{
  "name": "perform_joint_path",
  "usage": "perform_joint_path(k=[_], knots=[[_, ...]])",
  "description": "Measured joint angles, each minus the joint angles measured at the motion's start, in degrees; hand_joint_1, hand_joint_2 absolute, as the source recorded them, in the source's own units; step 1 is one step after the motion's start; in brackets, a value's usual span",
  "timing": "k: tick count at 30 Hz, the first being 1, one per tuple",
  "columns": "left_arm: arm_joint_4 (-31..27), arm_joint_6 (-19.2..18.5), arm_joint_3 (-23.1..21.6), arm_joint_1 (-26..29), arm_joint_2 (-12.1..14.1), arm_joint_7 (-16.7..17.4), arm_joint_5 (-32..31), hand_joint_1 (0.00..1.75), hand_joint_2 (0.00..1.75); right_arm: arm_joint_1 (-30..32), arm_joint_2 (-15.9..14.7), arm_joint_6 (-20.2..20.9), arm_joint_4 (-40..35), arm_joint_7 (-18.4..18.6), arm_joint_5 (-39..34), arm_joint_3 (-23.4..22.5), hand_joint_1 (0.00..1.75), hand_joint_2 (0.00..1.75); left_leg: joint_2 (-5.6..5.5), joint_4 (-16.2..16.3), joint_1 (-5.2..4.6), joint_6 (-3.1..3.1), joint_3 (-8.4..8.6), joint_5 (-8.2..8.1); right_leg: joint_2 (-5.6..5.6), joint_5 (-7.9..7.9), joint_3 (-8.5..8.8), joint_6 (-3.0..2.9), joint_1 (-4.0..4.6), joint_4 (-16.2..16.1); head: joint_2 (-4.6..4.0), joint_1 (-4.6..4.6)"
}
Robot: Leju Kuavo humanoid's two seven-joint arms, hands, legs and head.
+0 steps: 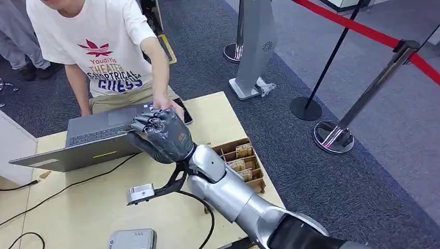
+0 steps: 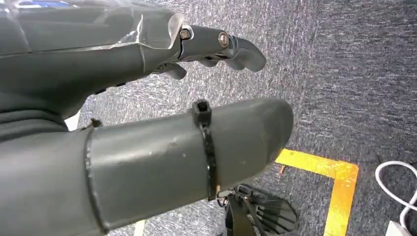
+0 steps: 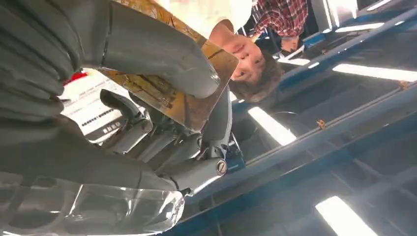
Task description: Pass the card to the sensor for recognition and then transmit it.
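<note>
The right hand (image 1: 162, 136) pinches a brown card (image 3: 196, 93) between thumb and fingers — raised over the laptop (image 1: 96, 137), touching a person's hand (image 1: 168, 104). The left hand (image 2: 147, 113) holds nothing, fingers apart.

A pale wooden table (image 1: 93, 207) carries a laptop (image 1: 91, 137), card box (image 1: 244, 163) and cables (image 1: 67, 189).

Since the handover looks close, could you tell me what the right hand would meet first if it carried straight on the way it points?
Most likely the person's hand, just past the right hand holding the card above the laptop; depth is uncertain.
</note>
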Motion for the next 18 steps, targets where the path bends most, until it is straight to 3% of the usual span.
perform_joint_path(k=[4, 7, 10, 13, 18], knots=[[0.00, 0.00, 0.00, 0.01, 0.00, 0.00, -0.02, 0.00, 0.00, -0.19, -0.02, 0.02, 0.28, 0.00, -3.85, 0.66, 1.75, 1.75, 0.00, 0.00, 0.00, 0.00, 0.00, 0.00, 0.00, 0.00, 0.00, 0.00, 0.00, 0.00, 0.00, 0.02], [0.00, -0.07, 0.00, 0.00, 0.00, 0.00, -0.17, 0.00, 0.00, -0.50, -0.09, 3.03, 0.37, -0.55, -15.47, 2.27, 1.75, 1.75, 0.01, 0.00, 0.00, 0.00, 0.01, 0.00, 0.01, 0.00, -0.01, 0.00, 0.00, 0.00, 0.00, 0.02], [0.00, -0.59, 0.00, 0.03, 0.00, -0.04, -0.46, 0.00, 0.00, -0.19, -0.42, 14.83, -1.58, -0.83, -33.81, 3.37, 1.75, 1.75, 0.01, 0.00, 0.00, 0.00, 0.01, 0.00, 0.00, 0.00, -0.02, 0.00, 0.00, 0.00, 0.00, 0.02], [-0.02, -1.22, 0.00, 0.07, 0.04, -0.07, -0.81, 0.00, 0.00, 1.04, -1.24, 26.49, -5.26, 0.56, -47.50, 3.69, 1.75, 1.75, 0.00, 0.00, 0.00, 0.00, 0.00, 0.00, 0.01, 0.00, -0.03, 0.00, 0.00, 0.00, 0.00, 0.00], [-0.02, -1.83, 0.00, 0.08, 0.15, 0.00, -0.83, 0.00, 0.00, 3.44, -3.06, 38.37, -10.97, 3.41, -60.56, 4.57, 1.75, 1.75, 0.00, 0.00, 0.00, 0.00, -0.02, -0.01, 0.01, -0.01, -0.05, 0.00, 0.00, -0.01, 0.00, 0.02]])
